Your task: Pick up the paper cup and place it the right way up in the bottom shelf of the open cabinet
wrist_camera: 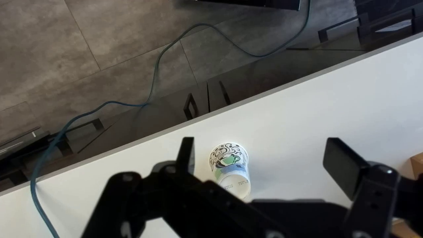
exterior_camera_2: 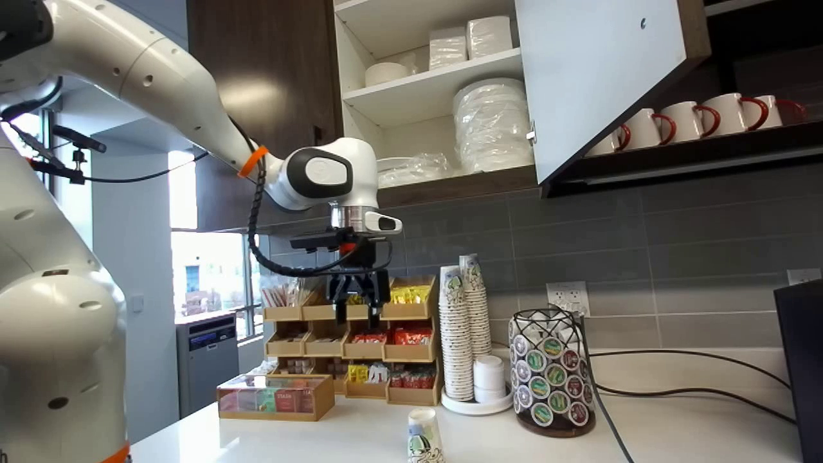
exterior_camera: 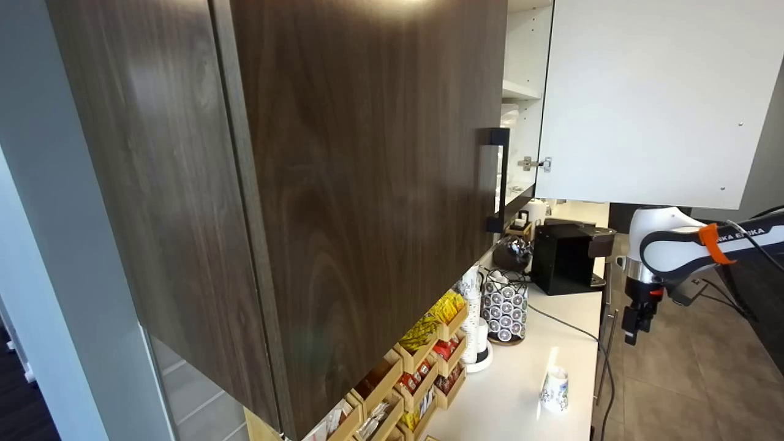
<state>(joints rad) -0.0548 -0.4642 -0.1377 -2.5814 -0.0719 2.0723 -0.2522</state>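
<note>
the paper cup (exterior_camera_2: 425,437) stands upside down on the white counter (wrist_camera: 290,132), its wide mouth against the surface and its narrower base facing up. it sits closer to the front edge than to the back edge along the tiled wall (exterior_camera_2: 591,244), with a bare strip between it and that front edge. a pattern in black, green and blue runs around its side.

the gripper (exterior_camera_2: 357,318) hangs higher than the cup and points down, its two fingers (wrist_camera: 186,153) spread wide and well apart from it. in the wrist view the cup shows in the gap between them.

the open cabinet (exterior_camera_2: 421,138) is mounted above the back edge, one door (exterior_camera_2: 591,77) swung out with its pale inner face showing. the bottom shelf (exterior_camera: 524,188) shows in an exterior view as a narrow pale strip; in the lowest compartment stands a tall wrapped white stack (exterior_camera_2: 492,125).

toward the back edge of the counter are a wooden organizer (exterior_camera_2: 408,352) full of packets, two tall stacks of cups (exterior_camera_2: 456,347) and a holder (exterior_camera_2: 558,429) ringed with coffee pods. a clear-lidded box (exterior_camera_2: 325,399) sits nearer the end edge by the window. in the wrist view a cable (wrist_camera: 112,101) crosses the front edge.
</note>
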